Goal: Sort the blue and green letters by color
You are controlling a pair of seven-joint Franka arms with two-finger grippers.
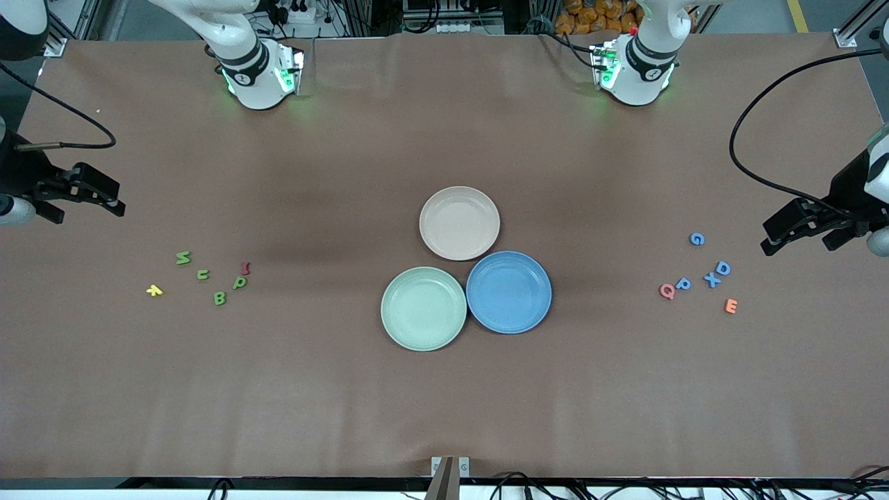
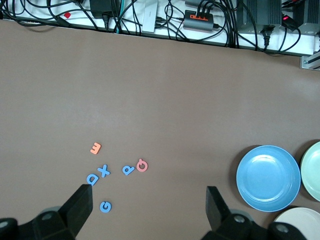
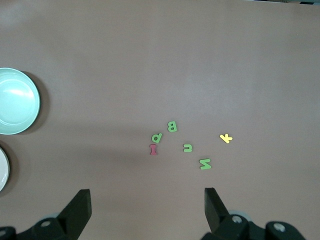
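Sorting not yet begun: all twelve letters lie on the table, none on a plate.
Green letters: M [image 1: 183, 257], U [image 1: 202, 274], P [image 1: 239, 282] and B [image 1: 219, 298] lie scattered toward the right arm's end, with a yellow letter [image 1: 154, 290] and a dark red letter [image 1: 244, 267] among them.
Blue letters: G [image 1: 696, 239], D [image 1: 723, 268], X [image 1: 712, 280] and P [image 1: 683, 283] lie toward the left arm's end, beside a pink Q [image 1: 667, 292] and an orange E [image 1: 730, 306].
Plates: green plate [image 1: 396, 333], blue plate [image 1: 538, 312] and beige plate [image 1: 434, 243] touch mid-table.
Left gripper [image 1: 799, 232]: hovering by the blue group, jaws spread wide, holding nothing.
Right gripper [image 1: 87, 201]: hovering by the green group, jaws spread wide, holding nothing.
Doing it well: I would start with the outlying G and M, dropping straight down so neighbours stay put.
Facing: letters lie flat, turned every which way; the green P's stem slants; close the jaws across a letter's narrower width.
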